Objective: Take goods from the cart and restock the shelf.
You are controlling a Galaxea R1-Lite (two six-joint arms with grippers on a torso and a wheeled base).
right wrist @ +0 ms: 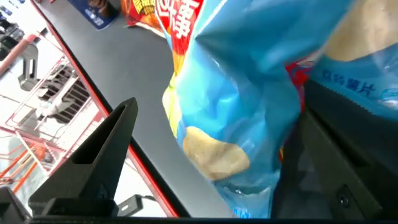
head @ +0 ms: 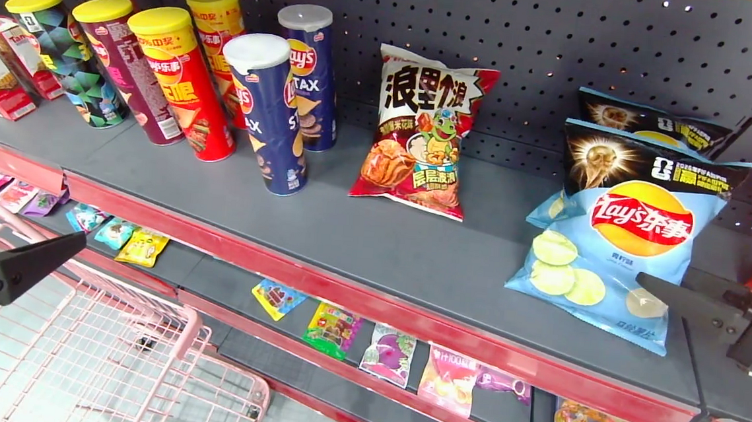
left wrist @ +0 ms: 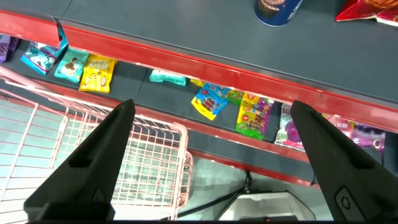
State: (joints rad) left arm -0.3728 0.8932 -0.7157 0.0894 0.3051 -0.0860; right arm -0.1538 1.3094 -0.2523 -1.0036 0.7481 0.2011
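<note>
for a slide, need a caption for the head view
Right gripper at the light-blue plastic chip bag on the dark grey metal shelf; left gripper above the pink wire cart

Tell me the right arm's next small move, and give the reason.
Probably draw the right pincer straight back, away from the light blue foil crisp bag. The bag rests on the grey shelf board and leans on a matching bag behind it. The pincer's fingers stand spread on either side of the bag's lower corner, so it seems placed.
</note>
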